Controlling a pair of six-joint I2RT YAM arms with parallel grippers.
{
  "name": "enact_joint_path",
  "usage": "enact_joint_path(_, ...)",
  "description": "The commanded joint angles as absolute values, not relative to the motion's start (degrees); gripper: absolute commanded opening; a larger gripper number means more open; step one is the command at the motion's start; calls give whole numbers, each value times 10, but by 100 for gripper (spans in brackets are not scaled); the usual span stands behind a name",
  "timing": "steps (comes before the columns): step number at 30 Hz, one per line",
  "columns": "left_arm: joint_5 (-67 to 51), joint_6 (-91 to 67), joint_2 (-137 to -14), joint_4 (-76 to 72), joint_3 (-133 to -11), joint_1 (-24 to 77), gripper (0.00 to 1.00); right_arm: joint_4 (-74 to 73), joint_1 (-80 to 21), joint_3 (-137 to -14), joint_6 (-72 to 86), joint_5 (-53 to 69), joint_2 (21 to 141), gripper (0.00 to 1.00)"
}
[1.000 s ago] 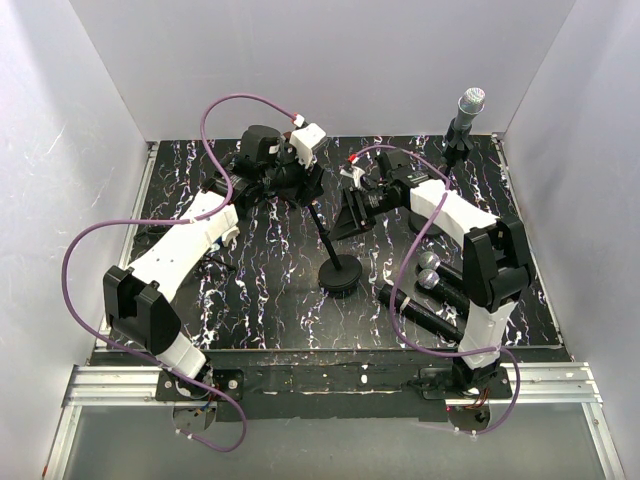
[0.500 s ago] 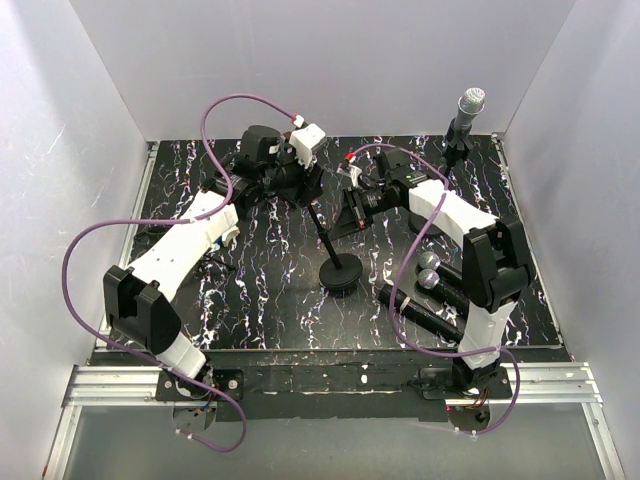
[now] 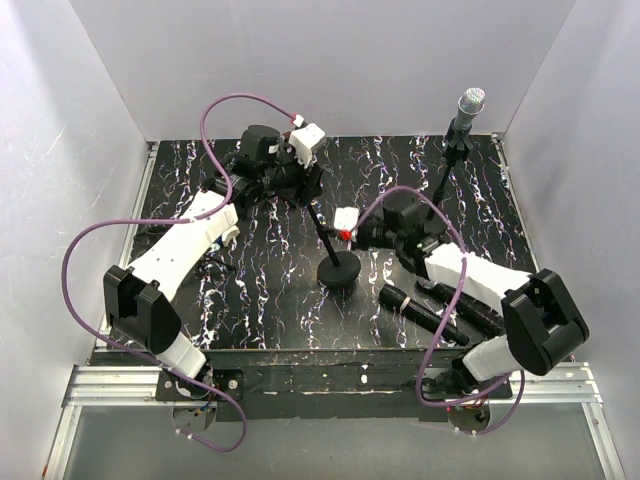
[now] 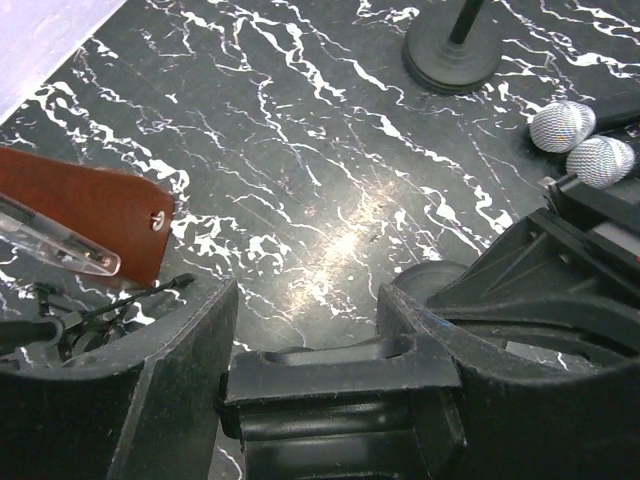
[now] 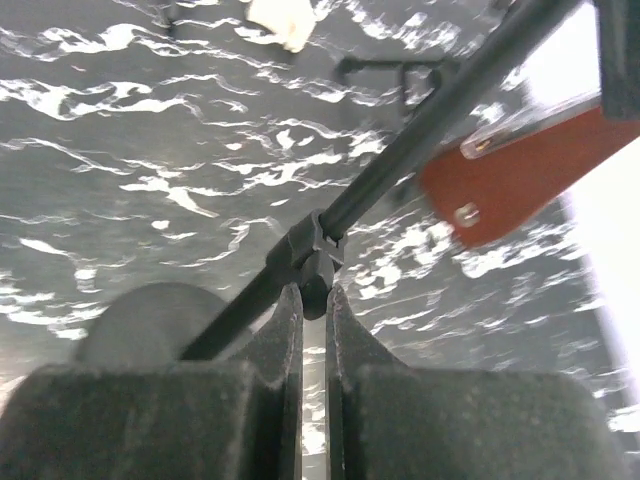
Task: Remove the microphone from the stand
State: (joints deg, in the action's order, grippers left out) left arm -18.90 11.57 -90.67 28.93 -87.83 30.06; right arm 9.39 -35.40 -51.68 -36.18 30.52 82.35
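A silver-headed microphone [image 3: 470,103] sits upright in the far right stand [image 3: 445,175], with neither gripper near it. My left gripper [image 3: 293,182] is at the top of the empty middle stand [image 3: 340,273]. In its wrist view its jaws [image 4: 305,300] are closed on that stand's black clip [image 4: 330,375]. My right gripper [image 3: 338,236] is low beside the same stand's leaning pole. Its fingers [image 5: 313,292] are shut, the tips at a small knob on the pole's collar [image 5: 315,250]. Whether they pinch the knob I cannot tell.
Two loose microphones [image 3: 420,312] [image 3: 470,308] lie on the black marbled table [image 3: 250,290] at the front right, under the right arm. Their mesh heads [image 4: 560,125] [image 4: 598,160] show beside the far stand's round base [image 4: 455,55]. White walls enclose the table.
The right arm turned its gripper beside the middle stand's pole. Its gripper closed too. The left arm has not moved.
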Motion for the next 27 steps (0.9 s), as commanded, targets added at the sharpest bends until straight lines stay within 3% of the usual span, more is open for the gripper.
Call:
enact_joint_path(1, -213, 104, -899, 287, -895, 304, 55, 527, -368, -405, -614, 231, 845, 1)
enact_joint_path(4, -215, 104, -899, 287, -896, 304, 55, 655, -369, -360, -703, 281, 872, 1)
enact_joint_path(8, -217, 108, -902, 287, -901, 304, 55, 685, -370, -355, -684, 290, 862, 5)
enact_joint_path(12, -209, 136, -904, 287, -911, 304, 55, 616, -367, -355, -686, 257, 828, 48)
enact_joint_path(14, -203, 154, -907, 287, -919, 304, 55, 576, -367, -351, -679, 236, 803, 58)
enact_joint_path(16, -201, 175, -913, 288, -933, 304, 55, 556, -361, -344, -644, 212, 779, 63)
enact_joint_path(27, -207, 300, -969, 311, -1027, 307, 55, 359, -313, -401, -375, 28, 701, 63)
